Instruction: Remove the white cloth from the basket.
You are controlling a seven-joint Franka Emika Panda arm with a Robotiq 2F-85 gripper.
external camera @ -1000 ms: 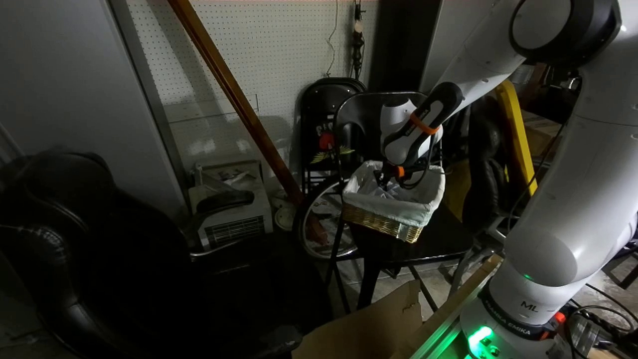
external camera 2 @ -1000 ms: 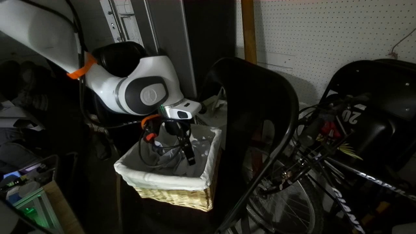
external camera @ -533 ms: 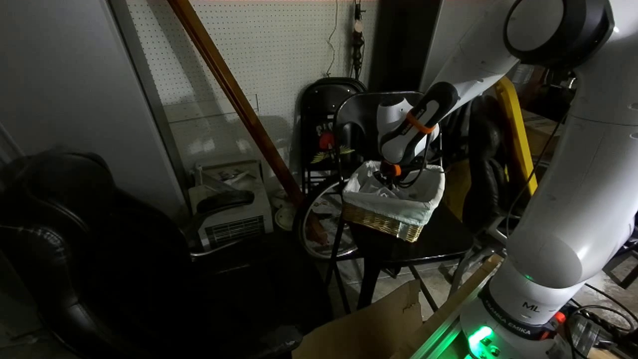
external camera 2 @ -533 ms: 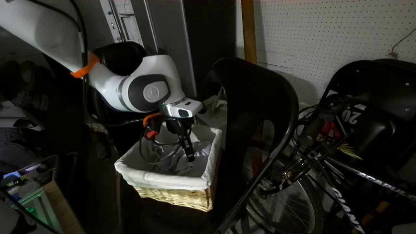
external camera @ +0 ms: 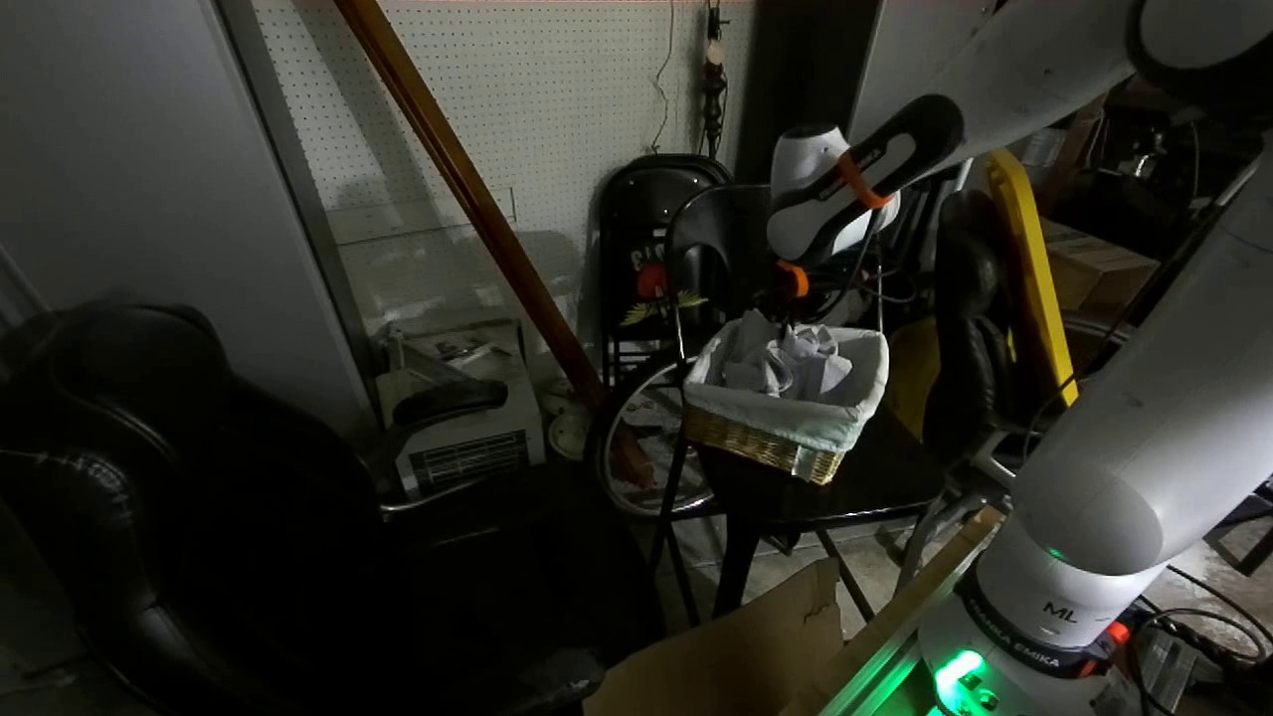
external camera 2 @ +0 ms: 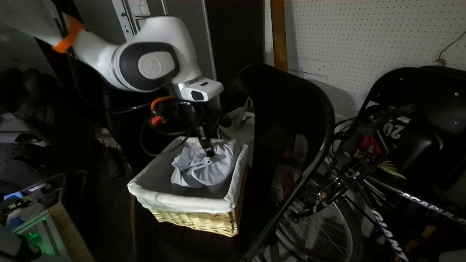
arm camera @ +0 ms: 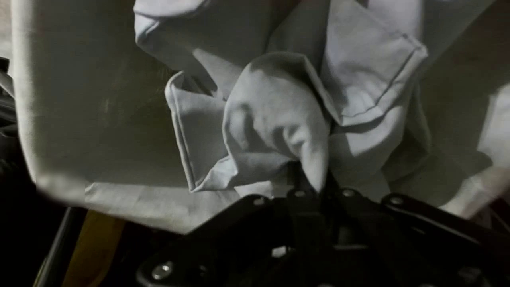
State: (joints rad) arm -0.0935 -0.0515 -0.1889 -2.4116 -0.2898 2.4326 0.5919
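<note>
You work in what looks like a dim garage or storeroom, judging by what surrounds the wicker basket: a bicycle near it, a pegboard wall and folding chairs beyond it, a wooden beam slanting up behind it, and a padded black chair well apart from it.

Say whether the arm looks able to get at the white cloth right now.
Very likely yes: the basket is open at the top, leaving the way free, and the arm has its jaws apparently closed on the white cloth.
</note>
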